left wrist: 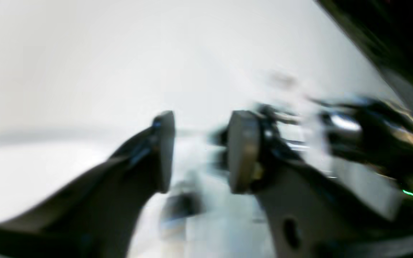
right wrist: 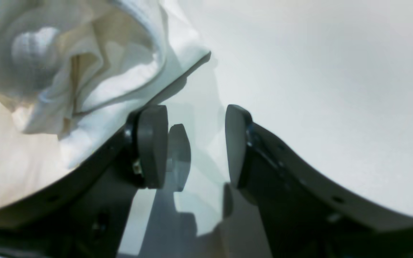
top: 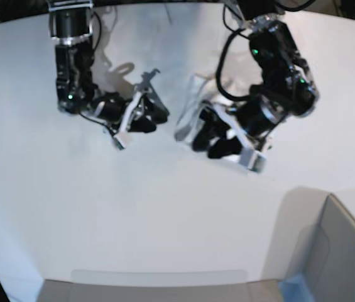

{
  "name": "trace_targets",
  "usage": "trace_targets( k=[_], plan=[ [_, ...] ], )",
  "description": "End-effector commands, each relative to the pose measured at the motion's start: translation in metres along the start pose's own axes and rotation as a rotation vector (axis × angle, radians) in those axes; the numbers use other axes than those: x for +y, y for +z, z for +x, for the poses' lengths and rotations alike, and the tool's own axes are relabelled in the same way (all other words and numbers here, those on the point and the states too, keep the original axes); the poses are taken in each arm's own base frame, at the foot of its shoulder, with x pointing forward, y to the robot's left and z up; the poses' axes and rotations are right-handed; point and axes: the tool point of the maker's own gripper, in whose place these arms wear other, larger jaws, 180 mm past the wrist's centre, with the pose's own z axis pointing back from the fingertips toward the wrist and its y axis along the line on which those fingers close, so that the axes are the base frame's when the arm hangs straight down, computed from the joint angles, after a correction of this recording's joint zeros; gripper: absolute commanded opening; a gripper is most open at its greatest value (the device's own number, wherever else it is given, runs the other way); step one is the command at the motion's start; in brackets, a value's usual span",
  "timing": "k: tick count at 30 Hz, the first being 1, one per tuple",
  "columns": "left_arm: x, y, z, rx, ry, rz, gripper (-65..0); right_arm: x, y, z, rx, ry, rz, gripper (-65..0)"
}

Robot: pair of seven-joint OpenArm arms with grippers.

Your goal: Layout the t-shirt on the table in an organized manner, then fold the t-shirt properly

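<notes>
Both tools stood apart, empty: the right tool (right wrist: pixel 195 147) low over the surface (right wrist: pixel 317 71), t-shirt (right wrist: pixel 84 64) bunched just left of it for a hem grab; the left tool (left wrist: pixel 201 150) blurred.

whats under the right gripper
Bare table and the gripper's shadow lie under the open right gripper. The crumpled t-shirt sits beside it, not beneath. Its print is hidden.

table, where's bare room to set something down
Bare table lies in the wide stretch between both pincers and the grey box, plus the side outward of the right pincer. It is crowded between that and the left pincer, where the t-shirt lies bunched.
</notes>
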Motion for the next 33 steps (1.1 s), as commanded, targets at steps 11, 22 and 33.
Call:
trace_targets(
  k=[11,22,33],
  plan=[
    [0.054,0.041,-0.025,0.105,-0.063,0.148,-61.6,-0.007,0.002,-0.015,0.105,0.054,-0.03,-38.1],
    [0.026,0.01,-0.13,0.409,-0.007,-0.012,-61.9,-0.007,0.003,-0.014,0.101,0.056,-0.032,-38.1],
    [-0.038,-0.03,-0.151,0.443,-0.005,-0.17,-61.8,0.018,0.018,0.034,-0.028,0.18,-0.04,-38.1]
  ],
)
